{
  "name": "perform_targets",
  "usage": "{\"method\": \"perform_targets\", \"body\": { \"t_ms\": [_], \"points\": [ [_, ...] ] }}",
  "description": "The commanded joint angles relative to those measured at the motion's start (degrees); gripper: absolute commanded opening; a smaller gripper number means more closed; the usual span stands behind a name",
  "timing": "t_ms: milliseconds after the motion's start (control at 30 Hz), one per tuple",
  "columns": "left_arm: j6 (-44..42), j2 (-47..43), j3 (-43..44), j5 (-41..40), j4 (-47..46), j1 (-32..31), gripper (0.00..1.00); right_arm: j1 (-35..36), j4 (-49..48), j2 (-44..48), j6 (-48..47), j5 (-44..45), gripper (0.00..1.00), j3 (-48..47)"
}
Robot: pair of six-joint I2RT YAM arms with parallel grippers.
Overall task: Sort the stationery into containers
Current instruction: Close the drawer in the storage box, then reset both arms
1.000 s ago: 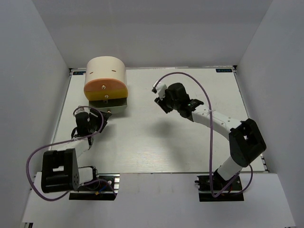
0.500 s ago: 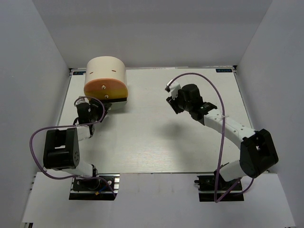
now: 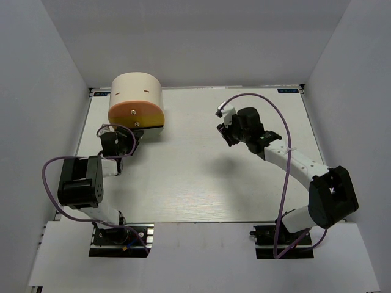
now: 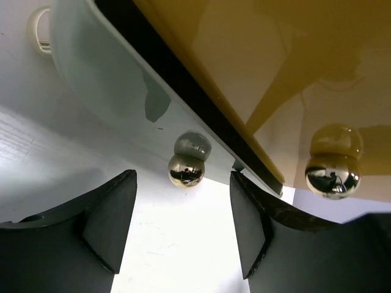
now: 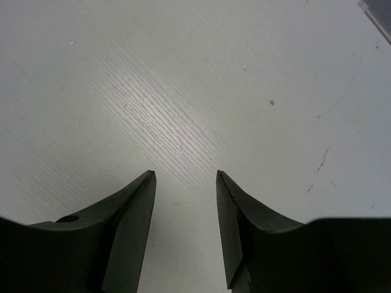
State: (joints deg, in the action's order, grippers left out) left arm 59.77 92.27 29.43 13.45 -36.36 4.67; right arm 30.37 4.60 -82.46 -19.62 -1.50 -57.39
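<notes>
- The cream organiser [image 3: 135, 104] stands at the far left of the table [image 3: 183, 183], its orange front facing the arms.
- The left gripper [image 4: 183, 178] is right up against that front. Its jaws are spread, with a small brass knob [image 4: 186, 170] sitting between the fingertips but not pinched. A second knob [image 4: 333, 174] shows just off to one side.
- The right gripper [image 5: 186, 177] hangs over bare table, well apart from the organiser, jaws parted and holding nothing.
- I can't see any stationery on the table or in either gripper. My guess is it's already inside the organiser, though the inside is hidden from here.
- So the step looks like drawer work at the knob, late in the job. I can't tell whether that means opening it or leaving it shut.
- If it's a pull, the jaws need to close squarely on that little round knob. Then they should draw straight back towards the arm, because the knob looks slick and easy to slip off.
</notes>
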Motion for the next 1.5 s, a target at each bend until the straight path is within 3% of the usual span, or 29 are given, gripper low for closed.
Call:
{"method": "perform_targets", "body": {
  "t_ms": [0,767,967,1000,1100,1133,1300,1467],
  "points": [
    [1.67,0.89,1.77,-1.15,-3.89,-0.27,0.72,-0.4,-0.12,1.68,0.81,-0.79,0.5,-0.62],
    [3.25,4.32,2.3,-1.15,-6.71,-0.8,0.72,-1.46,0.85,1.86,0.55,-1.05,0.53,-0.45],
    [-0.6,-3.92,-4.63,4.38,-4.43,-0.8,0.73,-1.98,1.37,3.17,1.07,-2.11,0.58,0.52],
    [-2.01,-5.77,-5.43,6.56,-1.03,-0.8,0.75,-2.42,1.81,3.44,1.59,-2.37,0.59,0.69],
    [-9.19,-16.04,-7.8,9.65,6.54,-1.33,0.81,-3.39,2.6,4.84,3.35,-3.25,0.79,1.49],
    [-11.14,-19.03,-7.81,9.66,13.0,-1.33,0.82,-3.56,3.22,5.89,4.49,-3.16,0.9,1.75],
    [-20.03,-36.78,-8.34,10.28,31.06,-2.99,0.99,-4.71,4.97,10.11,8.63,-2.02,0.9,3.77],
    [-28.91,-49.53,-3.17,9.66,48.1,-3.0,0.99,-5.5,6.03,15.47,9.6,-1.4,0.9,5.09]
  ]
}}
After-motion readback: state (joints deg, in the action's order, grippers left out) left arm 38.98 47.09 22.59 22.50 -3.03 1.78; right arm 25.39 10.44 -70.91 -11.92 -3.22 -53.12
